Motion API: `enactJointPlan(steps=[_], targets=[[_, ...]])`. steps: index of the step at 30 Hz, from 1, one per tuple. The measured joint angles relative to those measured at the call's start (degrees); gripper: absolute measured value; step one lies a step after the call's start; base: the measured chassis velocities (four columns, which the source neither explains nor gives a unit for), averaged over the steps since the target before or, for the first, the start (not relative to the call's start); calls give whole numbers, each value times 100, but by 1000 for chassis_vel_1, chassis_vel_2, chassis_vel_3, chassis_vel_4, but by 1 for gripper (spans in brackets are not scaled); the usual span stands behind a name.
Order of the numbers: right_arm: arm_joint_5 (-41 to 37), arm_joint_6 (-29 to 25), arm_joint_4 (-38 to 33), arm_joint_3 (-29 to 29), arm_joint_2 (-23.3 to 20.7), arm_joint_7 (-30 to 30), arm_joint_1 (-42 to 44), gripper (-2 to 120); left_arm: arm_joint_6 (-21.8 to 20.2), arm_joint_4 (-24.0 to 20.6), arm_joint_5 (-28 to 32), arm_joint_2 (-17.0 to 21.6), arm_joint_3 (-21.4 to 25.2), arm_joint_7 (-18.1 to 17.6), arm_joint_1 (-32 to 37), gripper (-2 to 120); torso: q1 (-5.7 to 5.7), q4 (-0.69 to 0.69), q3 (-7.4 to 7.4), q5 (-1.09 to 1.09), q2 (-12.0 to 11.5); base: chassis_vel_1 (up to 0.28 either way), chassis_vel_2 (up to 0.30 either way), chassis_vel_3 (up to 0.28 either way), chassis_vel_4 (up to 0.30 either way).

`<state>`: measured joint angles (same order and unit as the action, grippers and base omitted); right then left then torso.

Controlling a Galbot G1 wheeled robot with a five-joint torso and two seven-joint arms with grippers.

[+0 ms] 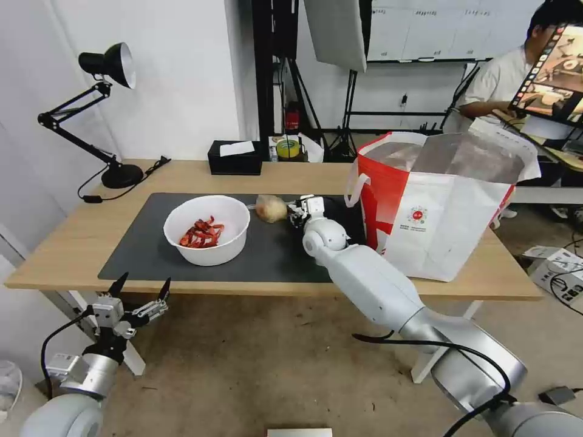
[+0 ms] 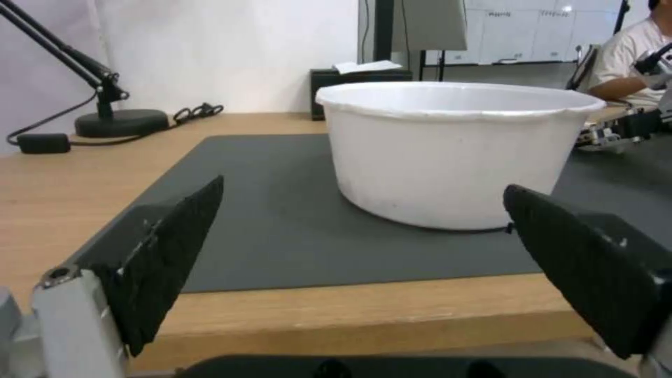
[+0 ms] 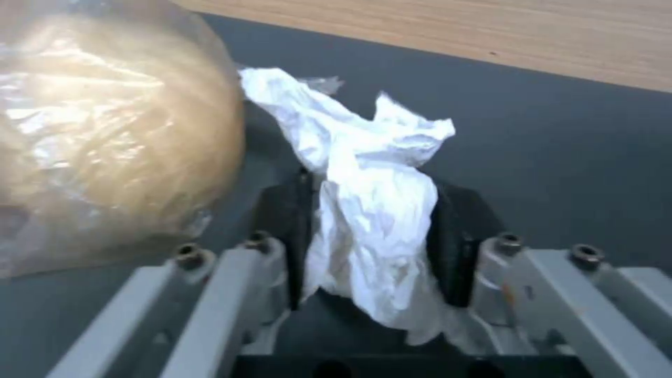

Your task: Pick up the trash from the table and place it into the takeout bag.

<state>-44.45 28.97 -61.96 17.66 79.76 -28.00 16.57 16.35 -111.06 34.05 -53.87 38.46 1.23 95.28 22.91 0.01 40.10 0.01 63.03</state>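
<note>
Head view: bowl (image 1: 207, 229) with shells and beige bag (image 1: 271, 208) on mat, not yet in takeout bag (image 1: 434, 203), at 3 o'clock. My right gripper (image 1: 299, 212) beside beige bag. My left gripper (image 1: 141, 290) spread, below table (image 1: 73, 243) edge.

Left wrist view: bowl (image 2: 451, 149) at 2 o'clock between spread fingers.

Right wrist view: my claw pinches tissue (image 3: 367, 210); beige bag (image 3: 105, 131) at 10 o'clock.

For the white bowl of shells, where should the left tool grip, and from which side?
Grip the white bowl at its rim on the near wall, coming from the table's front edge, where the open left tool hovers. The wall looks too wide to straddle; the thin, upright rim suits a pinch.
</note>
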Motion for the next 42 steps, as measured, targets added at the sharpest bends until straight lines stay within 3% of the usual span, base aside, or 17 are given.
enactJointPlan(steps=[3, 9, 20, 30, 38, 42], targets=[[1, -7, -104, 5, -86, 5, 41, 19, 0, -3, -6, 11, -12, -1, 0, 100, 1, -2, 1, -1, 0, 0, 0, 0, 0], [22, -166, -128, -5, -152, 86, 91, 0, -1, -17, -8, 14, -39, -2, 3, 100, 1, -5, 1, -2, -1, 0, 0, 0, 0], [361, -613, -493, 30, -444, 449, 247, 0, -8, -16, -58, -31, -101, -7, -11, 100, 2, -4, 2, -2, -2, 0, 0, 0, 0], [689, -1327, -1742, 25, -1139, 1064, 668, 0, -13, -67, -69, -46, -102, -13, -13, 100, 2, -1, 1, -1, -2, 0, 0, 0, 0], [905, -2118, -2817, -494, -1582, 1281, 1241, 0, -30, -160, -98, -48, -93, -22, 18, 100, 1, -1, 0, 0, -1, 0, 0, 0, 0], [914, -2153, -2879, -525, -1611, 1286, 1273, 0, -31, -166, -99, -47, -93, -23, 18, 100, 1, -1, 0, 0, -2, 0, 0, 0, 0]])
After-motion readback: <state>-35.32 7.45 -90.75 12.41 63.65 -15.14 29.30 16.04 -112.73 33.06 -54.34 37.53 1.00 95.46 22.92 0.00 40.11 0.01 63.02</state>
